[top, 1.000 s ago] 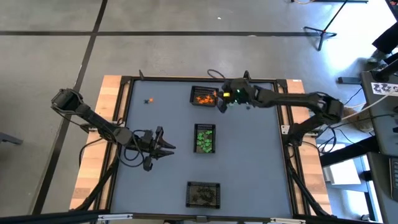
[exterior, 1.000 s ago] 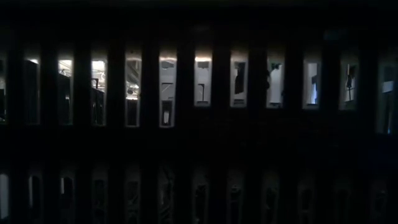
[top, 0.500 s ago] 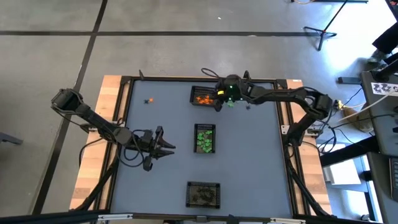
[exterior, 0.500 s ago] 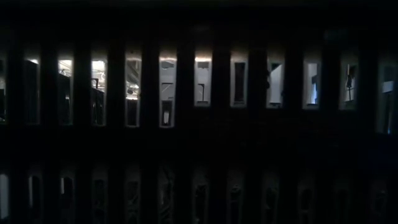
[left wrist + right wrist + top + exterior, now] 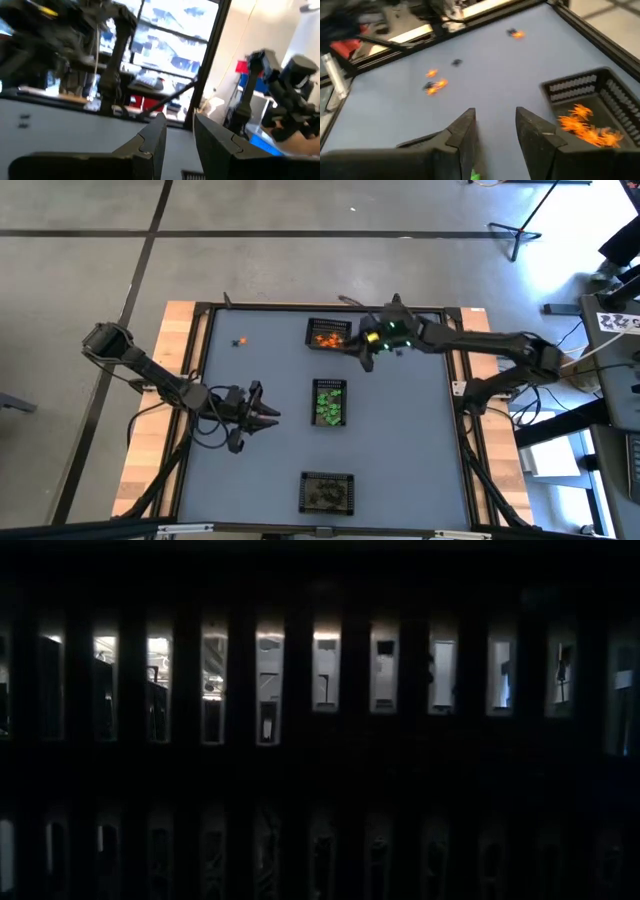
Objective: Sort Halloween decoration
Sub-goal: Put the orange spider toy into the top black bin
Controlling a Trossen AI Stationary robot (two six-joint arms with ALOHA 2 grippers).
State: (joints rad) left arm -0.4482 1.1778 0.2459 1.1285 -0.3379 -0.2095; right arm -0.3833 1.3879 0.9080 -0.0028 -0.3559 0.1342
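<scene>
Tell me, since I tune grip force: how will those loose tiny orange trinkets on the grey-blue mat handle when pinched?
The loose tiny orange trinkets look far smaller than the right claw, so probably very light. They likely skid on the smooth grey-blue mat. Their spiky outlines suggest thin, bendable parts.

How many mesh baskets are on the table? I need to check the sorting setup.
3, in a column down the table's middle: basket with orange pieces at the far edge, basket with green pieces in the centre, basket with dark pieces nearest. None seems hidden.
</scene>
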